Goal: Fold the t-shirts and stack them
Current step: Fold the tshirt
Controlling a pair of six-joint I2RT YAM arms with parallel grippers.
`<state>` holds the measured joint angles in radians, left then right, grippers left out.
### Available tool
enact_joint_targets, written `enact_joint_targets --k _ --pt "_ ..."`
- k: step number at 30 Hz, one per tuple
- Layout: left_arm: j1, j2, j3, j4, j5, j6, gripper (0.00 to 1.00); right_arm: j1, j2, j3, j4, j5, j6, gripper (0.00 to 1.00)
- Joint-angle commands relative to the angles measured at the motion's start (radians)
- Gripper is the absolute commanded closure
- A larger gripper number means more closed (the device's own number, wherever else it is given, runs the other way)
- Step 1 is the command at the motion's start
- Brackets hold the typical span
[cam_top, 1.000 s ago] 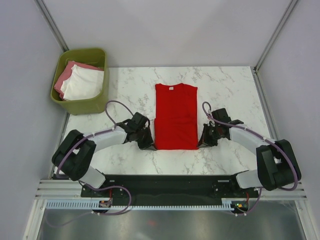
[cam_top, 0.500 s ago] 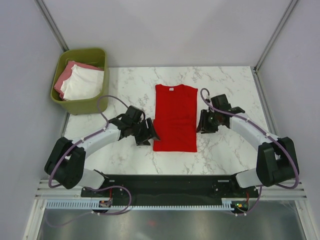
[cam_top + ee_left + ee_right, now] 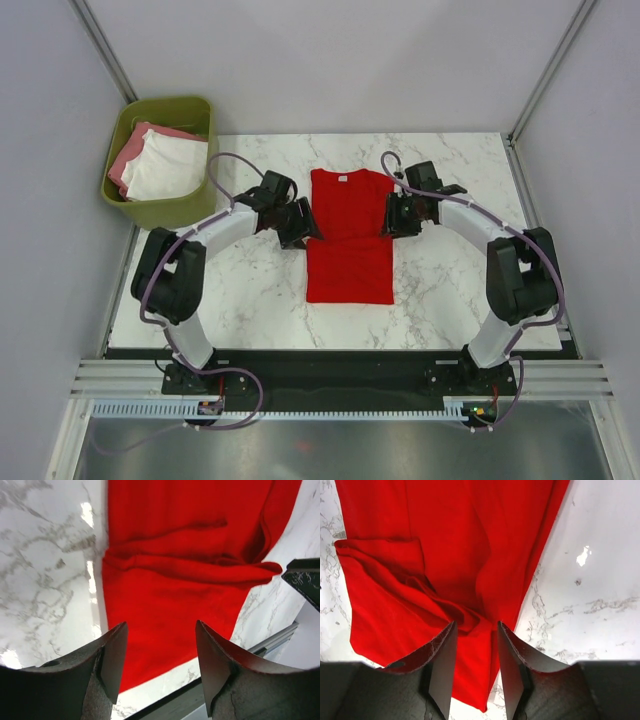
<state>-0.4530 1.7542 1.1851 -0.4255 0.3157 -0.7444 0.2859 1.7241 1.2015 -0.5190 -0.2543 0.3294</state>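
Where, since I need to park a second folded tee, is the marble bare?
Bare marble between left arm and red t-shirt; likewise between it and right arm; also the far right corner. Crowded at the shirt's flanks, where both arms reach in.

In the top view, the pink t-shirt (image 3: 127, 158) is mostly hidden under the white t-shirt (image 3: 168, 168) in the olive-green bin (image 3: 160, 212). Only a strip of it shows. The neck label (image 3: 342, 177) on the red t-shirt (image 3: 348, 270) is too small to read. Both grippers look like dark lumps there, and their fingertips cannot be made out.

In the left wrist view, the top edge cuts off the red t-shirt. The fingers (image 3: 107, 665) of the left gripper (image 3: 160, 630) hide part of its edge. A black piece (image 3: 304, 577) is cut off at the right.

In the right wrist view, the right gripper (image 3: 477, 627) hides part of the shirt's edge.
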Motion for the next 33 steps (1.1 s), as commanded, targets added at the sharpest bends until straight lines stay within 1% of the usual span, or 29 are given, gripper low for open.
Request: enact_joint_targets --k 1,5,10,13,14,15,16,19,20,21,22,23,29,31,33 --pt "0.039 0.040 0.060 -0.035 0.002 0.076 0.37 0.018 0.029 0.053 0.017 0.004 -0.030 0.54" --pt "0.057 0.070 0.084 -0.044 0.005 0.102 0.36 0.035 0.046 0.041 0.028 0.007 -0.027 0.53" --pt "0.063 0.109 0.097 -0.047 0.022 0.116 0.37 0.044 0.061 0.023 0.039 0.007 -0.018 0.57" --pt "0.063 0.142 0.111 -0.045 0.036 0.119 0.41 0.044 0.057 0.027 0.037 0.006 -0.016 0.71" --pt "0.063 0.146 0.116 -0.045 0.037 0.119 0.45 0.042 0.054 0.029 0.039 0.006 -0.016 0.82" --pt "0.063 0.159 0.125 -0.045 0.039 0.123 0.48 0.042 0.043 0.030 0.036 0.004 -0.012 0.88" --pt "0.063 0.163 0.130 -0.047 0.042 0.125 0.49 0.042 0.037 0.032 0.033 0.003 -0.009 0.95" --pt "0.065 0.182 0.149 -0.045 0.045 0.134 0.51 0.044 0.020 0.032 0.027 -0.005 0.003 0.96" --pt "0.063 0.186 0.154 -0.045 0.046 0.137 0.51 0.044 0.017 0.026 0.027 -0.007 0.007 0.99" --pt "0.063 0.191 0.163 -0.045 0.045 0.142 0.52 0.044 0.011 0.023 0.025 -0.008 0.014 1.00" --pt "0.063 0.200 0.166 -0.045 0.046 0.143 0.55 0.042 0.011 0.021 0.027 -0.010 0.016 1.00" --pt "0.063 0.205 0.171 -0.045 0.049 0.143 0.63 0.044 0.009 0.020 0.025 -0.010 0.019 1.00" --pt "0.063 0.241 0.195 -0.045 0.068 0.139 0.76 0.042 0.005 0.017 0.022 -0.013 0.023 1.00" --pt "0.063 0.245 0.197 -0.047 0.069 0.140 0.75 0.044 -0.003 0.017 0.016 -0.013 0.023 1.00" --pt "0.063 0.234 0.188 -0.047 0.057 0.137 0.62 0.042 -0.008 0.017 0.013 -0.013 0.022 1.00"
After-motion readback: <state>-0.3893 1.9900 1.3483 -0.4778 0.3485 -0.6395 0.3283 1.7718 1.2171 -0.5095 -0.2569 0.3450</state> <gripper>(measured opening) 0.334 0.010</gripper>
